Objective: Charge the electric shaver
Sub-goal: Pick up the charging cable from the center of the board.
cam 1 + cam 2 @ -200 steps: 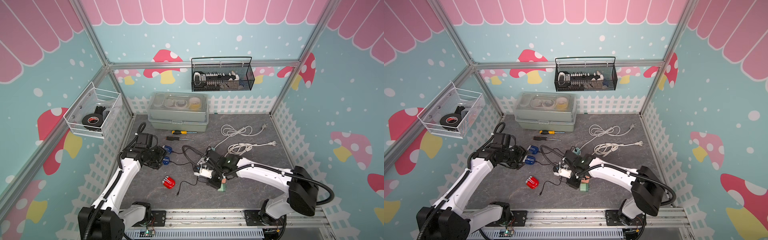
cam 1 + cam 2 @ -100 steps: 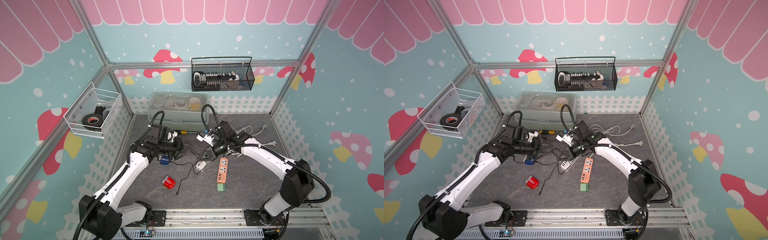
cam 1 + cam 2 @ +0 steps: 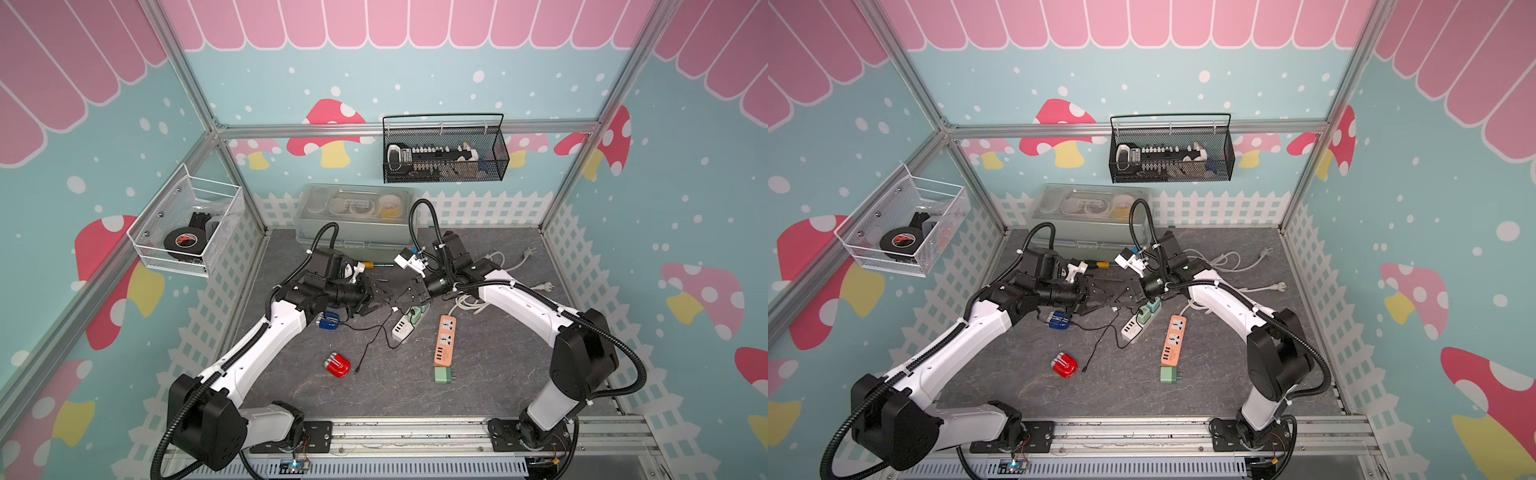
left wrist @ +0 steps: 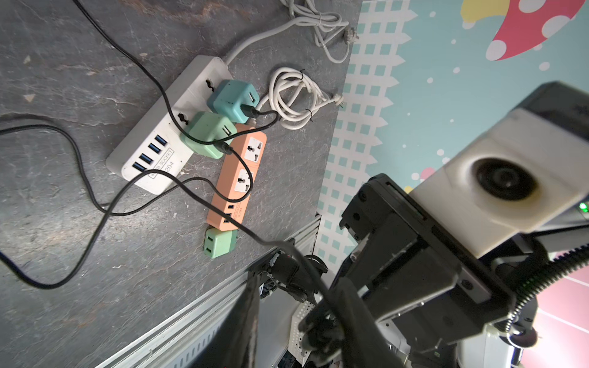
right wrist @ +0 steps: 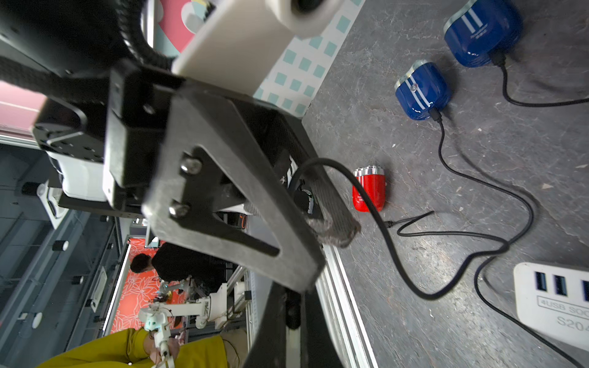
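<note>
While passing black cable [image 5: 322, 161] across, holding right gripper [image 3: 395, 296] clamped on it, delaying release; not making out gap of left gripper [image 3: 376, 297]. Noting red shaver [image 3: 337, 365] lying near front, loose plug [image 3: 356, 371] just beside.

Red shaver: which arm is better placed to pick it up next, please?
Probably left: the red shaver lies on the left gripper's side, and the right gripper is shut on the black cable.

Teal walls [image 3: 415, 83] with white dots, red mushrooms and a pink scalloped border enclose a dark grey stone-patterned floor [image 3: 415, 399]. A white picket fence [image 3: 478, 208] is printed along the walls' base. A black wire basket [image 3: 494, 164] hangs on the far wall, a white wire basket [image 3: 226, 230] on the left.
</note>
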